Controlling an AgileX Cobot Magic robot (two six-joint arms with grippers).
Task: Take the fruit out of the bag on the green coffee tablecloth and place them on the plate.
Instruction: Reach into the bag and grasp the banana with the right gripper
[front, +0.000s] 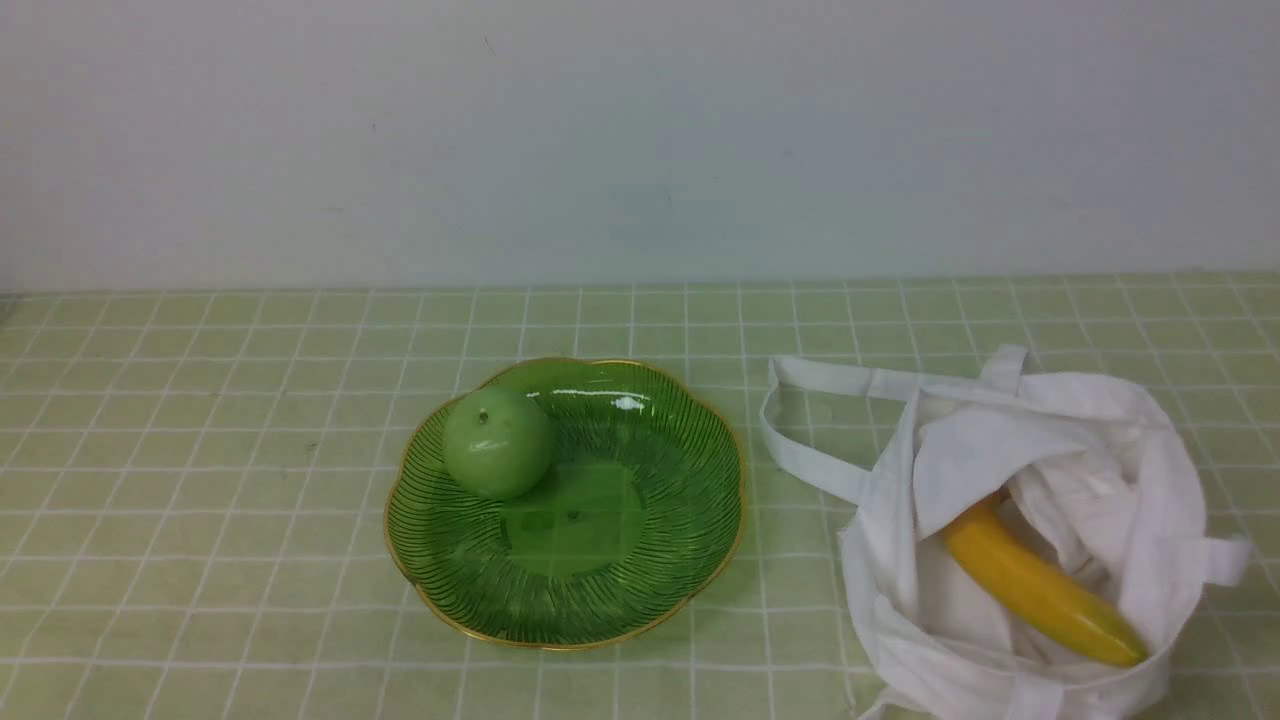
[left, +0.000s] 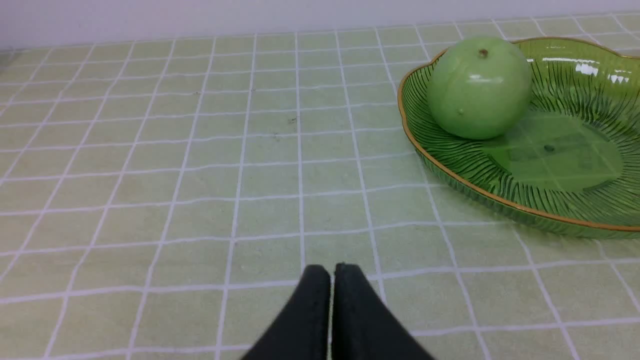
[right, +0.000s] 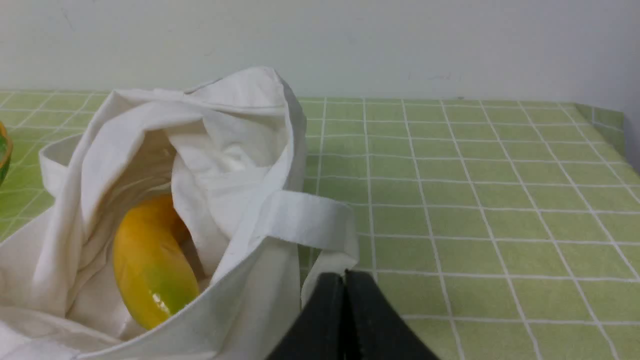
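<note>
Left claw: the black left claw (left: 331, 272) shows only its two fingertips, pressed together with nothing between them, over bare cloth. The rest is cut off at the frame's edge.
Right claw: the black right claw (right: 345, 276) also has its tips together and grips nothing. A flat strap loop of the bag sits just beyond them; whether it touches them I cannot tell.
Banana: the long curved smooth yellow banana (front: 1040, 590) lies inside the soft white cloth tote bag (front: 980, 440), close ahead of the right claw. Its far end is hidden under a fold of cloth.
Bag: it is slumped open on the pale yellow-green tablecloth with a white grid (front: 200, 480), between the right claw and the plate. Its near edge is cut off in the front view.
Plate: the round ribbed green glass plate with a gold rim (left: 465, 170) lies ahead of the left claw, apart from it. It holds a round glossy green fruit (left: 477, 90).
Front view only: plate and bag appear side by side; neither arm appears.
Right wrist view only: a greenish patch shows at the banana's near end, and just a sliver of plate shows at the frame edge.
</note>
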